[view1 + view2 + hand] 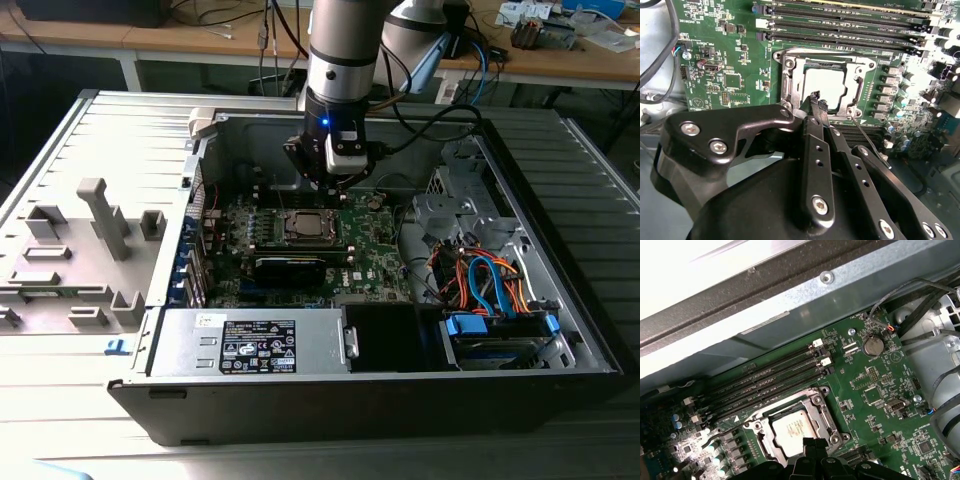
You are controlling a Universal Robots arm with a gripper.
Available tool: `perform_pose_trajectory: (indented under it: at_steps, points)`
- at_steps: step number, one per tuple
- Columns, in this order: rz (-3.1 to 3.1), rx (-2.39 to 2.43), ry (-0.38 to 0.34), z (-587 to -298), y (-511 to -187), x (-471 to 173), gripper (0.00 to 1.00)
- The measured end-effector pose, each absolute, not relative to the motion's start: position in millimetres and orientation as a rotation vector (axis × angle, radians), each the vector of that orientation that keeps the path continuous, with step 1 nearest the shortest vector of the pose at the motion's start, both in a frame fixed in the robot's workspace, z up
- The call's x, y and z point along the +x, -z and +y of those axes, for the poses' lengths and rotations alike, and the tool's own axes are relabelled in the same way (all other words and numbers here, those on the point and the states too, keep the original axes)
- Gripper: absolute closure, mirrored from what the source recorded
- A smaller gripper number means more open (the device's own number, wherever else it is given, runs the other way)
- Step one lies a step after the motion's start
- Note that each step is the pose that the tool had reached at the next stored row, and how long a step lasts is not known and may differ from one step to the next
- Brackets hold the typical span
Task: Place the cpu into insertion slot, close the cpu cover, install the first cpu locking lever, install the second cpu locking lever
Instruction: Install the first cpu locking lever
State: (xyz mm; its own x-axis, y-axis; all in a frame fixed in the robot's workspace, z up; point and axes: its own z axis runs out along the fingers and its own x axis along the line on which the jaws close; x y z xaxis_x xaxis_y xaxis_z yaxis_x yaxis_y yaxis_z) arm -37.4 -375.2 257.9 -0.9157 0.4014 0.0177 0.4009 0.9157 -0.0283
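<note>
Where the exterior view looks into the computer case (400, 395), the gripper (328, 182) hangs just above the socket (284, 226). Second wrist view: fingers (815, 145) pressed together, empty, tips at the cover's (788, 75) edge; chip (824, 86) seated within its frame; a thin lever (867, 140) angles out. First wrist view: memory slots (765, 380) flank the socket.

The arm (341, 50) is a silver-grey cylinder with a dark band at its end. A small blue light (325, 122) glows just above the tool (323, 180), and black cables (425, 118) loop off beside it. In the second wrist view the tool is matte black, with flat linked bars (815, 160) pinned by silver screws (820, 205).
</note>
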Motion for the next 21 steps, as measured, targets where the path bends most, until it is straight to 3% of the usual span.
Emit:
perform_pose_trajectory:
  at_steps: [21]
  points:
    - [-3.061, -0.598, -0.038, -375.2, -257.9, -37.4, 0.89]
